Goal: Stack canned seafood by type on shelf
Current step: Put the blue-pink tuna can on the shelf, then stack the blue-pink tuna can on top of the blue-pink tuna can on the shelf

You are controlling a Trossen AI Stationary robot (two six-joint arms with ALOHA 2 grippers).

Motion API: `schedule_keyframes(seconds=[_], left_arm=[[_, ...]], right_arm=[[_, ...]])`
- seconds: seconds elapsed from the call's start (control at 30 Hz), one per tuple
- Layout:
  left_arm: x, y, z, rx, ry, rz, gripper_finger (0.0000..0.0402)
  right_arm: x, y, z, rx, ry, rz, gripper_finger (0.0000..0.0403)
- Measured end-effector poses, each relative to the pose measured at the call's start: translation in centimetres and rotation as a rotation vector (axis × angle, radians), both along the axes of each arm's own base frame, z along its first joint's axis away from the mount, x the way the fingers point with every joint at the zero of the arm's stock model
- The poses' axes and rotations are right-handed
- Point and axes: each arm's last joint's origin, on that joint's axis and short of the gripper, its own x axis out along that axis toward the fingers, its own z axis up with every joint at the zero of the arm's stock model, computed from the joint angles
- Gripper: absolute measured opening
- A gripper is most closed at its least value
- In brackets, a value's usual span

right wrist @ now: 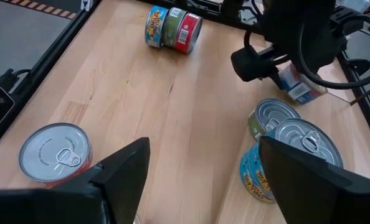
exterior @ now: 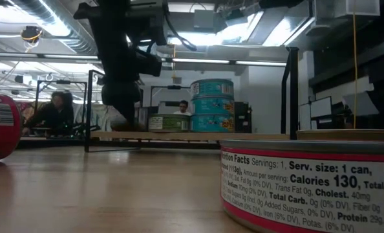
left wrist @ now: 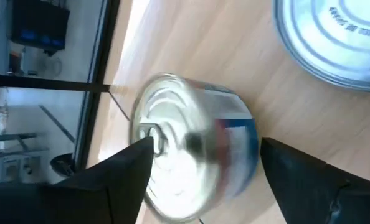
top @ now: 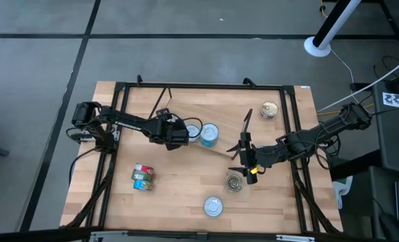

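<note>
1. Shelf (top: 219, 114): light-wood board lying across the middle of the worktop (top: 179, 202), carrying a teal-labelled stack of tins (top: 209, 134) with a green-labelled tin (exterior: 169, 122) just beside it.
2. Left gripper (top: 181, 134): at the shelf's near-left edge, right beside that stack. A blue-labelled tin (left wrist: 194, 152) lies between its fingers (left wrist: 119, 177), tipped over so that its silver pull-tab lid faces sideways and its round axis runs roughly across the gap.
3. Jaws, left: spread wide, with a clear gap on the blue side of the tin; whether the other finger touches the lid cannot be told. The tin looks released, not gripped.
4. Right gripper (top: 252, 161): hovers over the worktop past the shelf's right end, jaws wide and holding nothing. A gold-lidded tin (top: 234, 181) stands just below it, the nearest loose tin to this arm.
5. Other loose tins: a silver-lidded tin (top: 213, 206) at the front centre, a red, green and blue trio lying on their sides at the front left, and one gold-lidded tin at the back (top: 269, 109) on the right.
6. Judgement: the tipped tin must be righted before it can stack, so the left arm, already straddling it, is best placed.
</note>
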Motion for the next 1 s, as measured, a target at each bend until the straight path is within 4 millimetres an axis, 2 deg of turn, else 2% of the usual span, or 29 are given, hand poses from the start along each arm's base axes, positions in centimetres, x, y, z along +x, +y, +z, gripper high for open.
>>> schedule_keyframes(seconds=[0.17,0.47,0.73,1.0], left_arm=[[0.0,-0.5,-0.1,-0.06,0.011,-0.03,0.0296],[0.2,-1.7,0.2,-0.062,0.005,-0.074,0.0296],[1.4,-3.0,2.7,-0.068,-0.064,-0.097,0.0296],[3.0,-5.2,6.1,-0.105,-0.256,-0.083,0.0296]], right_arm=[[0.0,0.0,0.0,-0.001,0.002,0.001,0.0299],[0.0,0.0,-0.1,-0.003,0.007,0.001,0.0299],[-0.1,0.0,-0.1,-0.005,0.013,0.001,0.0299],[-0.7,-0.3,-1.0,-0.053,0.114,0.002,0.0299]])
